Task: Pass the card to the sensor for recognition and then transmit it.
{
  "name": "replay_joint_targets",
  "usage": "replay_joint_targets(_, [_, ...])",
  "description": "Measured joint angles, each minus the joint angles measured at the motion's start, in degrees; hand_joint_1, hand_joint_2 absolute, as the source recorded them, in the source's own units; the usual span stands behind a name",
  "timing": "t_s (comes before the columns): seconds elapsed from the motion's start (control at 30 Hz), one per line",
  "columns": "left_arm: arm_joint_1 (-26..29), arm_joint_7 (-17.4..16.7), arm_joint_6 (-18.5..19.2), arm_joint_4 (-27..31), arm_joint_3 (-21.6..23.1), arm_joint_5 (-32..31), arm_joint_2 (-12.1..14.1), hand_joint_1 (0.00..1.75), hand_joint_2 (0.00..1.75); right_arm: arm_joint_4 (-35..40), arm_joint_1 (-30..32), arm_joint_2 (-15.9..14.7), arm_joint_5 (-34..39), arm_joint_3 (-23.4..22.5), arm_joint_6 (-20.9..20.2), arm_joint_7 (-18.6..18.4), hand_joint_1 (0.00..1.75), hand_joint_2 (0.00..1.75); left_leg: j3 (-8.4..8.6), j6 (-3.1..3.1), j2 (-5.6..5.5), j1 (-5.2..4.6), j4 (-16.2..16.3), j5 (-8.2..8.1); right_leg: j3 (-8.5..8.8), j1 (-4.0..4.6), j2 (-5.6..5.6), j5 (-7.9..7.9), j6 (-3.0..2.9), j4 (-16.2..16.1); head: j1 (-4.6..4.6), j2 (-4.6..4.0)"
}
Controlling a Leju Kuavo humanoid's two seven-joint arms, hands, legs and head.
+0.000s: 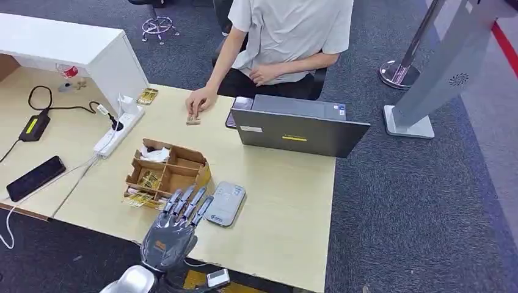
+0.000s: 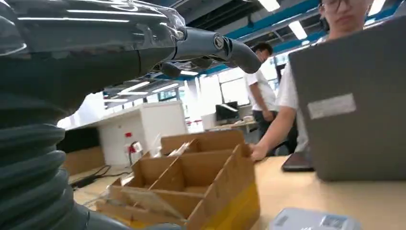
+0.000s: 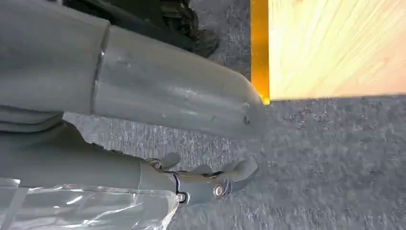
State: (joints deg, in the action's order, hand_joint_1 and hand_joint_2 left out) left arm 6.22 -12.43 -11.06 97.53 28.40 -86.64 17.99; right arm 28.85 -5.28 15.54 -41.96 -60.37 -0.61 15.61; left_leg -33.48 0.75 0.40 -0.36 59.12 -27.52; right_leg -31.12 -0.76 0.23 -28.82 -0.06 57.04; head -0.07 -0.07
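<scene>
A divided cardboard box (image 1: 173,171) near the table's front edge holds gold-printed cards (image 1: 148,179), and more cards (image 1: 139,198) lie at its near corner. The grey flat sensor (image 1: 225,203) lies just right of the box. My left hand (image 1: 176,223) hovers at the box's near corner with its fingers stretched out and apart, holding nothing. In the left wrist view its fingers (image 2: 210,45) reach above the box (image 2: 191,177), with the sensor (image 2: 313,220) beside it. My right hand (image 3: 206,179) hangs beside the table over the carpet, fingers loose and empty.
A person sits across the table, one hand (image 1: 196,101) resting on a small item (image 1: 193,119). An open laptop (image 1: 293,128) stands behind the sensor. A power strip (image 1: 119,129), a black phone (image 1: 35,177) and a charger (image 1: 33,126) lie to the left. A white cabinet (image 1: 67,49) stands at the far left.
</scene>
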Motion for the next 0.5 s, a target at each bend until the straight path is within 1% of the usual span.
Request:
replay_joint_targets(0.03, [0.2, -0.3, -0.4, -0.7, -0.4, 0.0, 0.3, 0.00, 1.75, -1.0, -0.1, -0.8, 0.2, -0.5, 0.9, 1.0, 0.00, 0.00, 0.00, 0.00, -0.01, 0.00, 0.0, 0.00, 0.01, 0.00, -0.01, 0.00, 0.00, 0.0, 0.02, 0.00])
replay_joint_targets(0.1, [0.7, -0.4, -0.3, -1.5, -1.8, 0.0, 0.9, 0.00, 1.75, -3.9, 0.1, -2.6, 0.2, -1.3, 1.1, 3.7, 0.00, 0.00, -0.01, 0.00, -0.03, -0.01, 0.0, -0.01, 0.01, 0.00, -0.02, 0.00, 0.00, 0.0, 0.00, 0.00])
replay_joint_targets(0.13, [1.1, -0.4, -0.3, -1.8, -2.8, 0.0, 1.1, 0.00, 1.75, -5.0, 0.4, -3.3, -0.1, -1.4, 1.1, 4.3, 0.00, 0.00, -0.03, 0.00, -0.02, -0.01, 0.0, -0.01, 0.01, 0.00, -0.01, 0.00, 0.00, 0.0, 0.02, 0.00])
replay_joint_targets(0.23, [2.0, -0.1, -0.3, -2.5, -5.4, 0.0, 1.3, 0.00, 1.75, -7.3, 0.8, -4.8, -0.6, -2.0, 0.9, 4.8, 0.00, 0.00, -0.04, 0.00, -0.02, -0.01, 0.0, -0.01, -0.01, 0.00, 0.00, 0.00, 0.00, 0.0, 0.02, 0.00])
replay_joint_targets(0.4, [2.4, 0.0, -0.5, -3.6, -8.5, 0.0, 1.2, 0.00, 1.75, -9.2, 0.7, -5.8, -1.1, -2.2, 0.4, 5.1, 0.00, 0.00, -0.02, 0.00, -0.02, -0.01, 0.0, 0.00, 0.00, 0.00, -0.01, 0.00, 0.00, 0.0, 0.02, 0.00])
replay_joint_targets(0.5, [2.3, -2.0, -1.0, -4.3, -9.4, 0.0, 1.2, 0.00, 1.75, -9.7, 0.7, -6.0, -1.5, -2.2, 0.3, 5.1, 0.00, 0.00, -0.01, -0.01, -0.02, 0.00, 0.0, 0.01, 0.00, 0.01, -0.01, 0.00, 0.00, 0.0, 0.00, 0.00])
